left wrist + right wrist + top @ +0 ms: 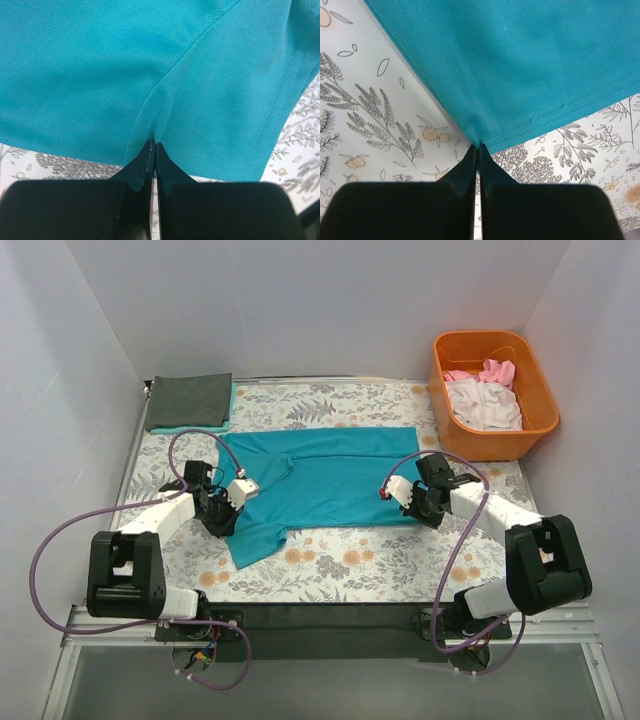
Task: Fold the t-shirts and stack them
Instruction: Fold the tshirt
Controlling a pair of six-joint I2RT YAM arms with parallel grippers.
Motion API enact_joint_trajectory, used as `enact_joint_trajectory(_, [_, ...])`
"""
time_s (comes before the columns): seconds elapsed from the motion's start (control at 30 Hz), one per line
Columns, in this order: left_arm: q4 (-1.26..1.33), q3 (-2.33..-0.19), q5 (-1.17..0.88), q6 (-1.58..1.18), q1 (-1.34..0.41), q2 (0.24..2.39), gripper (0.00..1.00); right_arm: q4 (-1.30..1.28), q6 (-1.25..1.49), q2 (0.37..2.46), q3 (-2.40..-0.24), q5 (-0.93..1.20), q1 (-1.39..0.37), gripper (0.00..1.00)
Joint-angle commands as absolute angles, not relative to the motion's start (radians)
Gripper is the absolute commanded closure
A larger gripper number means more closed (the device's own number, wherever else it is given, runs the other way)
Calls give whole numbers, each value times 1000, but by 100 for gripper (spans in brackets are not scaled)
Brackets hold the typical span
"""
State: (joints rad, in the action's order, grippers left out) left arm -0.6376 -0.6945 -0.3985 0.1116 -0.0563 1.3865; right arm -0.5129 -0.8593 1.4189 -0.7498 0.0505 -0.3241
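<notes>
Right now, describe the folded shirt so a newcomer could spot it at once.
Start at the floral table and go to its far left corner. The grey shirt lies there as a flat folded rectangle. Unlike the teal shirt spread mid-table or the crumpled shirts in the tub, it is dark and neat.

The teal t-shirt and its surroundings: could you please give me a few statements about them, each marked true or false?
1. The left jaws are shut on the teal t-shirt. True.
2. The right jaws are open, clear of the cloth. False: they are shut on a hem corner of the teal t-shirt.
3. The orange tub holds white cloth and pink cloth. True.
4. The dark grey shirt lies folded beside the orange tub. False: it lies at the far left, apart from the tub.
</notes>
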Motion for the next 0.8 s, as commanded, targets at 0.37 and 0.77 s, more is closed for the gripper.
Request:
enact_joint_trajectory(0.37, [-891, -787, -422, 175, -57, 1204, 100, -635, -948, 1232, -727, 25, -321, 99])
enact_joint_trajectory(0.77, [-851, -1097, -433, 127, -41, 1434, 100, -640, -985, 1400, -931, 38, -275, 99])
